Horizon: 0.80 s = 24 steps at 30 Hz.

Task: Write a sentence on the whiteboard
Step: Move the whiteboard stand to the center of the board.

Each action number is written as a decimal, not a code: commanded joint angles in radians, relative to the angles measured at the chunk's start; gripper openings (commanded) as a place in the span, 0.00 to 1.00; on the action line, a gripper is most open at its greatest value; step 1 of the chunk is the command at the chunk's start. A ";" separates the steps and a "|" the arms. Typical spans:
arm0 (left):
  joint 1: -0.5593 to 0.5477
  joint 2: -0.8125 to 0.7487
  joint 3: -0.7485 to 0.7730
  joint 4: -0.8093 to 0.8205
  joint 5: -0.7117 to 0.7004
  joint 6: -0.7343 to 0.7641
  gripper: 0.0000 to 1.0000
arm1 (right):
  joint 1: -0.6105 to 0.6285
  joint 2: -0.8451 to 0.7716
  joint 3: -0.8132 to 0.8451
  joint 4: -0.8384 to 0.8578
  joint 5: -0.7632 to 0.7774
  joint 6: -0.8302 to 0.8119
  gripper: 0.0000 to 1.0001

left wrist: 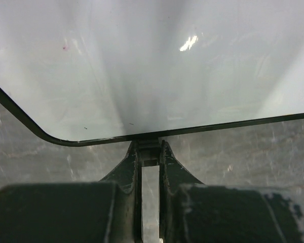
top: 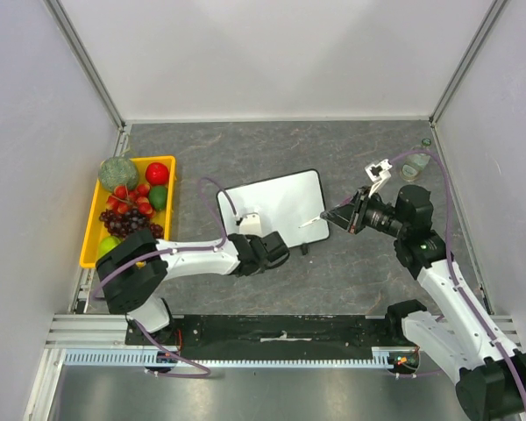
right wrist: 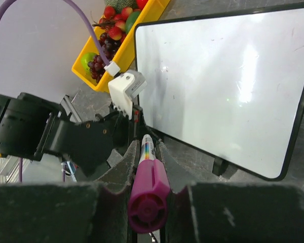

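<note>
Left jaws pinch the whiteboard point(left wrist: 152, 66) by its near rim, almost closed; right jaws clamp a pink marker point(right wrist: 148, 187). Risk: pen pressure slides the board out of that thin grip, skewing strokes.

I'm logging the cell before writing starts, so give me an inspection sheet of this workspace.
Surface: grey mottled table, no spills seen.
Job's things: whiteboard lying flat, blank, nothing written yet.
Clutter: yellow tray of fruit at left; small jar far right.
Grippers: left gripper shut on the whiteboard's near edge; right gripper shut on a pink marker.
Cables: purple cable running to each wrist.
Surroundings: white walls, metal frame posts.
</note>
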 commanded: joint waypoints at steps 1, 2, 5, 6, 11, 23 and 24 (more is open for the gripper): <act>-0.115 0.040 -0.026 -0.189 0.079 -0.197 0.02 | -0.004 -0.034 -0.010 -0.027 0.012 -0.018 0.00; -0.132 0.051 -0.017 -0.199 0.081 -0.219 0.02 | -0.004 -0.037 -0.012 -0.030 0.014 -0.022 0.00; -0.186 0.094 0.014 -0.214 0.095 -0.259 0.03 | -0.004 -0.049 -0.015 -0.040 0.016 -0.022 0.00; -0.198 0.106 0.023 -0.215 0.098 -0.266 0.03 | -0.005 -0.054 -0.015 -0.046 0.017 -0.023 0.00; -0.253 0.152 0.074 -0.231 0.099 -0.283 0.04 | -0.004 -0.074 -0.015 -0.073 0.025 -0.040 0.00; -0.286 0.036 0.095 -0.285 0.056 -0.265 0.24 | -0.004 -0.087 -0.012 -0.089 0.032 -0.051 0.00; -0.289 0.022 0.100 -0.285 0.058 -0.254 0.33 | -0.004 -0.087 -0.012 -0.091 0.034 -0.052 0.00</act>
